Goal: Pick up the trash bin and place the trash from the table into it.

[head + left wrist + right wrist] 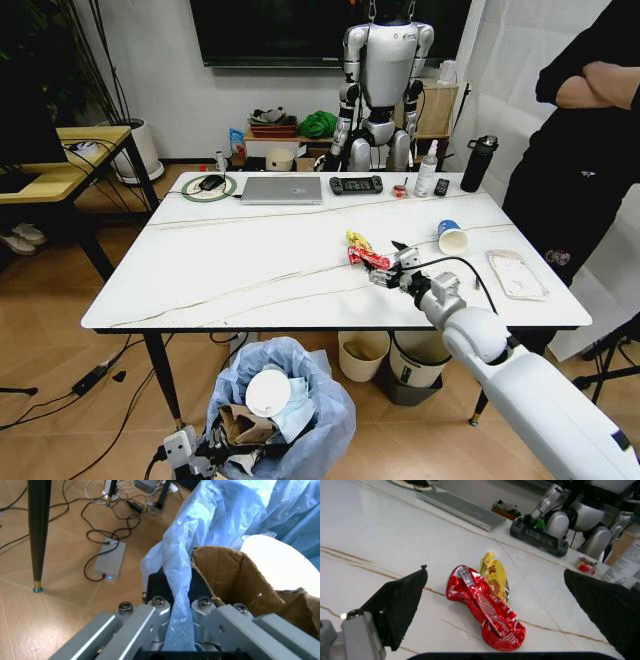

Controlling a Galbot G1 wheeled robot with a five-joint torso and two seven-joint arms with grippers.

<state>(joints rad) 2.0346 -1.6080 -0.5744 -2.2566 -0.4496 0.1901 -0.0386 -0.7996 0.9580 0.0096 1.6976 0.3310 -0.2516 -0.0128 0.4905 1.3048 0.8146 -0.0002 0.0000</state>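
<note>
The trash bin (285,405), lined with a light-blue bag, hangs low in front of the table (240,260). My left gripper (197,452) is shut on its bag rim (178,592). Torn brown cardboard (235,581) and a white round lid (280,562) lie inside. On the table, a red wrapper (485,607) and a yellow wrapper (494,573) lie together. My right gripper (388,262) is open just right of them, its pads (402,596) spread either side of the wrappers without touching. A blue-white paper cup (452,237) and a clear packet (517,273) lie farther right.
A silver laptop (281,189), a black controller (356,184), bottles (477,163) and a round mat (209,186) line the far edge. Two other bins (390,358) stand under the table. A person (575,150) stands at the right. A power brick and cables (110,558) lie on the floor.
</note>
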